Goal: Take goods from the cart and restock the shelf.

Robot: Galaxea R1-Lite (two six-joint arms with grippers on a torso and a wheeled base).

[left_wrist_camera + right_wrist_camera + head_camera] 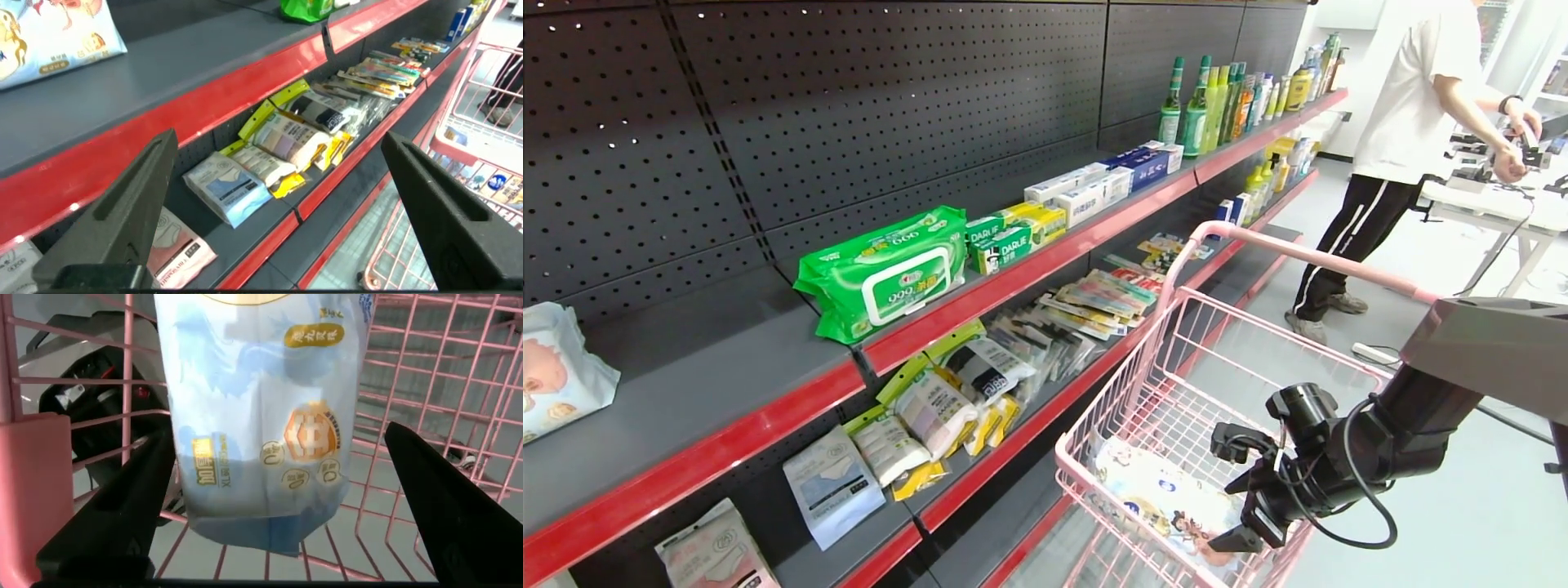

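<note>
Pack: a soft pale-blue and white pack [261, 433] lies flat on the wire floor at the near end of the cart [1094, 425]. It is the only item I can make out in there.
Pack looks: glossy film with a cartoon print, an orange seal and a crimped end seam. It is plump and likely to give under a squeeze.
Right gripper: the right gripper [1232, 492] is spread wide inside the cart with the pack between its fingers [139, 498]. It holds nothing. I can't tell whether either finger touches the film.
Why so: I read this as lined up for a grasp across the pack's width. The wide spread suits a bulky, soft item.
Left gripper: the left gripper [278, 155] is also spread wide and empty. It hangs beside the shelf, facing the lower tier, and looks parked clear of the cart.
Shelf: the top deck [727, 359] is bare grey between a baby-print pack [556, 367] at its left end and a green pack [882, 269]. I judge that gap to be the slot, since like goes with like.
Lower tier: small sachets [931, 416] are crowded in overlapping rows.
Risk: the film may slip, or the cart wires may snag it on the lift.
</note>
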